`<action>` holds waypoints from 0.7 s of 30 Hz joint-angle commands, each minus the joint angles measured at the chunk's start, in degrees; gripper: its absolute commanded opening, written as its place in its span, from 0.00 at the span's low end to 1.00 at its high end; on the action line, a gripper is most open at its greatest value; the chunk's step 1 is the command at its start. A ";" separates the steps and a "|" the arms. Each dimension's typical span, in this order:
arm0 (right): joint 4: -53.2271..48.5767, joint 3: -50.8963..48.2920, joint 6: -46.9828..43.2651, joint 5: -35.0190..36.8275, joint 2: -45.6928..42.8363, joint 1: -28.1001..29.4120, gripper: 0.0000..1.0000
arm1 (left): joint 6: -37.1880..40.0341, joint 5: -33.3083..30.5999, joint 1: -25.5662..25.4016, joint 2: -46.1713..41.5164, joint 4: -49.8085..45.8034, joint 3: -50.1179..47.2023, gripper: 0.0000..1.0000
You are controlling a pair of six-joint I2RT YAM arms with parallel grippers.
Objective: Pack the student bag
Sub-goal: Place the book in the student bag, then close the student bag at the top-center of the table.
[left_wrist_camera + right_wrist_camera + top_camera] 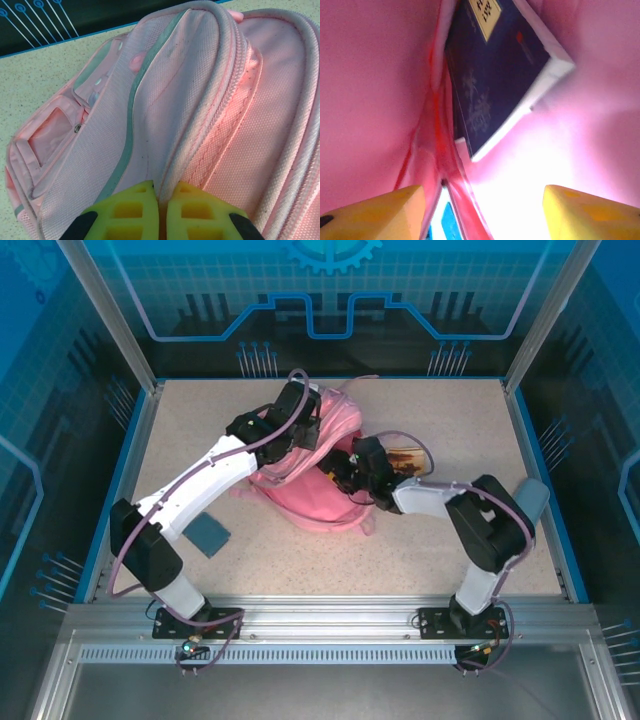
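Observation:
The pink student bag [310, 498] lies in the middle of the table. My left gripper [303, 435] is over its upper end, shut on a pale piped edge of the student bag [225, 100]; in the left wrist view the yellow fingertips [140, 200] pinch that edge, with the gripper [162, 195] pointing along it. My right gripper [347, 476] reaches into the bag from the right. Its jaws [482, 205] stand open inside the pink lining [370, 75], with nothing gripped. A dark blue booklet [495, 75] lies inside the bag just ahead of them, beside a fabric fold [440, 165].
A dark blue-grey booklet [208, 533] lies flat on the table left of the bag, under the left arm. A brown item [407, 456] sits against the bag's right side. A grey object [533, 498] rests at the table's right edge.

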 commanded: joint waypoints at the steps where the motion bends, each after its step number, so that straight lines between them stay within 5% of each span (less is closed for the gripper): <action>1: -14.09 -3.30 -7.35 1.18 -7.20 0.09 0.61 | -2.53 -0.25 1.96 -3.77 6.02 -3.06 0.00; 7: -35.79 -8.58 -14.82 20.07 -19.70 0.05 0.59 | -2.14 2.22 4.34 -7.22 7.62 -13.73 0.00; 13: -46.08 -6.03 -22.24 29.52 -23.66 -3.39 0.63 | -3.12 8.36 6.91 -9.61 7.75 -23.22 0.06; 18: -50.79 2.51 -29.96 24.31 -16.73 -10.77 0.65 | -6.91 16.27 6.90 -12.11 7.81 -27.03 0.52; 21: -54.58 8.37 -33.48 23.39 -9.76 -13.23 0.66 | -10.35 18.58 6.95 -14.29 8.83 -29.13 0.69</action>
